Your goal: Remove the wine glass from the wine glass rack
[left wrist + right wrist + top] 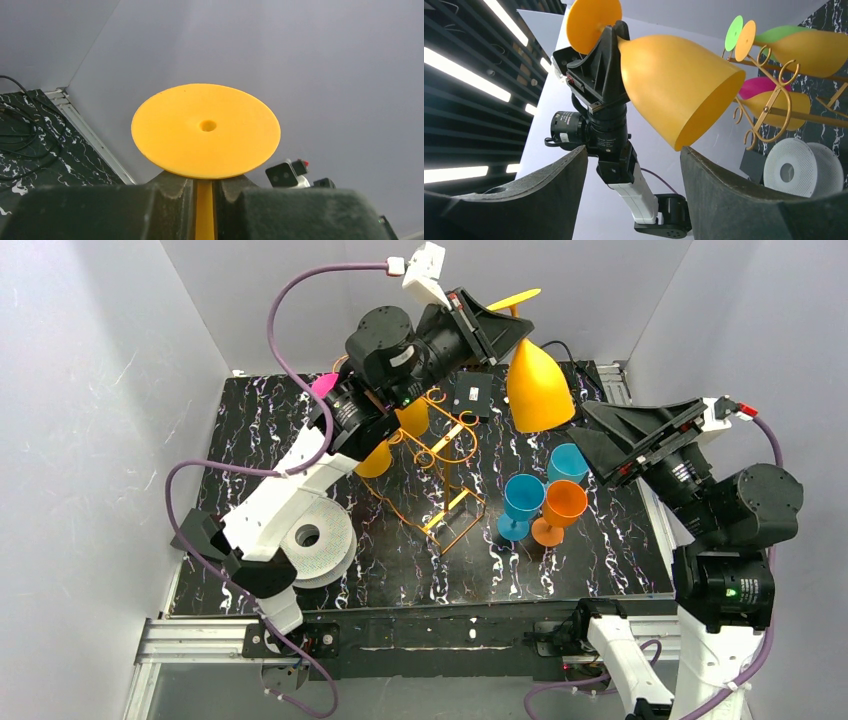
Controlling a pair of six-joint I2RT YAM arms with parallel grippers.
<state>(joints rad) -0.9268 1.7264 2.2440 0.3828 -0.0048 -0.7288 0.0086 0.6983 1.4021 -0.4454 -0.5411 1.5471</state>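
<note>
My left claw [204, 192] is clamped on the stem of the yellow-orange wine glass [540, 390]. The glass is clear of the wine glass rack [440, 465], foot high, bowl slanting down toward my right claw [634, 170], which gapes wide near the rim.

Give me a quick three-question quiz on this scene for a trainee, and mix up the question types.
1. True or false: the left hand is shut on the stem of a yellow wine glass.
2. What stands on the table right of the wine glass rack? A) two blue glasses and an orange glass B) three green glasses C) one pink glass
3. Fill in: the right hand is ____ (open or shut).
Key: 1 true; 2 A; 3 open.
</note>
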